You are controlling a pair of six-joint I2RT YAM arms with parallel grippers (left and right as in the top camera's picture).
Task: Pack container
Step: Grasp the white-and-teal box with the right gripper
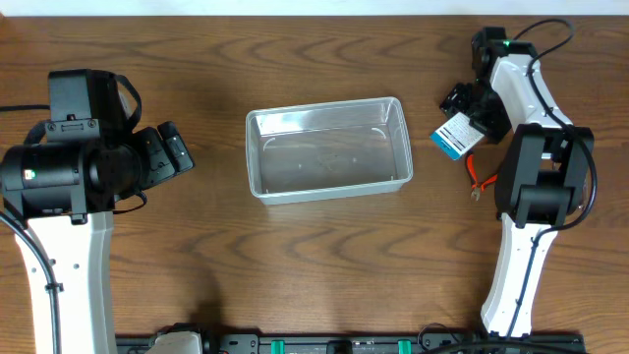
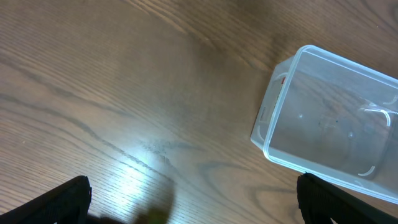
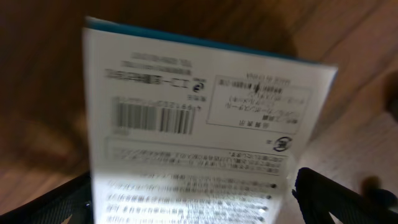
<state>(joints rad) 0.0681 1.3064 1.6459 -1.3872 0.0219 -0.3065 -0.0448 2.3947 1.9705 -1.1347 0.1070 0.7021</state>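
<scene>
The clear plastic container [image 1: 254,157] stands in the middle of the table with nothing in it; it also shows at the right of the left wrist view [image 2: 272,122]. My right gripper [image 1: 466,116] is to the right of the container and is open over a small white-and-blue box [image 1: 453,136]. In the right wrist view the box [image 3: 199,118] fills the space between my fingers [image 3: 193,202], its printed face and barcode toward the camera. My left gripper [image 1: 175,152] is open and empty to the left of the container, its fingertips [image 2: 193,205] over bare wood.
A thin orange-red tool [image 1: 479,178] lies on the table beside the right arm's elbow, below the box. The wooden table [image 1: 324,256] stretches around the container. A black rail runs along the front edge.
</scene>
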